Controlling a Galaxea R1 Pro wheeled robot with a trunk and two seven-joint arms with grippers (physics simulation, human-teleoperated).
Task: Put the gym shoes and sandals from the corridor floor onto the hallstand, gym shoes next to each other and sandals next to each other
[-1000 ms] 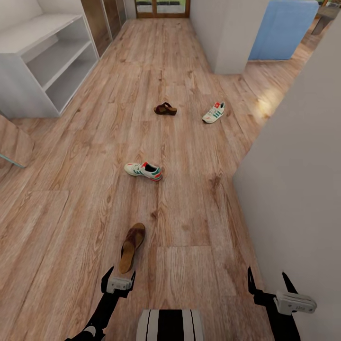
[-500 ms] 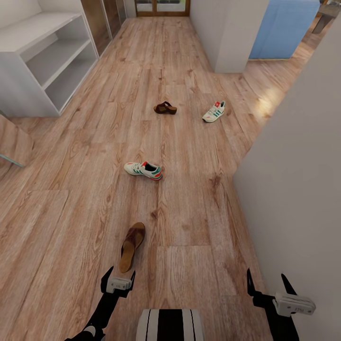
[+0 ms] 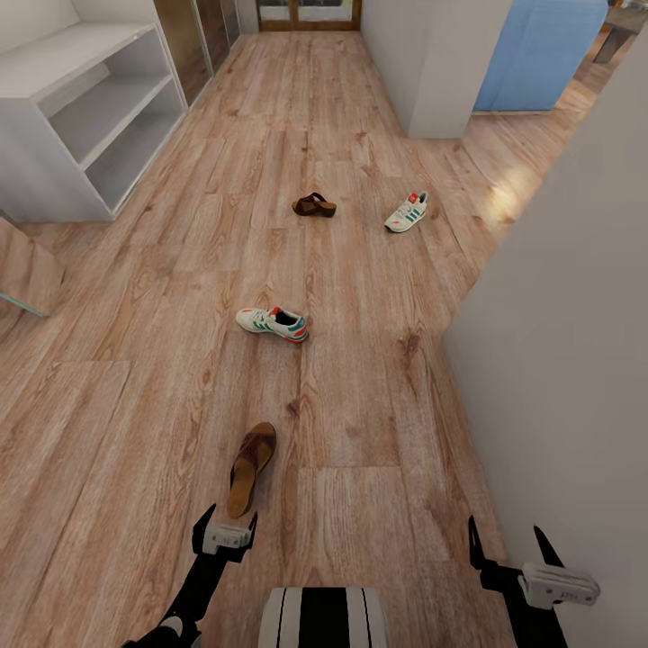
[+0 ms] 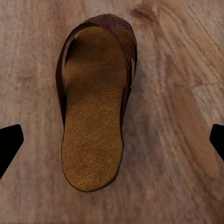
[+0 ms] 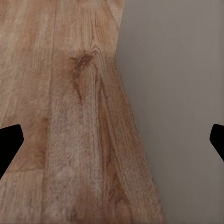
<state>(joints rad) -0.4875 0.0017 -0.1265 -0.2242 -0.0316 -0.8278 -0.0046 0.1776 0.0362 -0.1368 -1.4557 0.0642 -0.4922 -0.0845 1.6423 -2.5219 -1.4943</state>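
— The left pincer (image 3: 225, 526)?
— Spread wide, holding nothing, it hangs just short of the near sandal (image 3: 250, 467), which lies flat on the corridor floor (image 3: 360, 414).
— The right pincer (image 3: 506, 544)?
— Also open, empty, beside the grey wall (image 3: 558, 360).
— The rest?
— One gym shoe (image 3: 273, 323) mid-floor; farther off, the second sandal (image 3: 314, 206) and second gym shoe (image 3: 407, 213). The hallstand (image 3: 81, 126) stands at far left.

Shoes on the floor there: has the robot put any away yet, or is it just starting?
Just starting. Nothing is on the hallstand. Both gym shoes and both sandals lie on the corridor floor. The open left gripper hangs by the near sandal; the right gripper is open, empty. All four remain.
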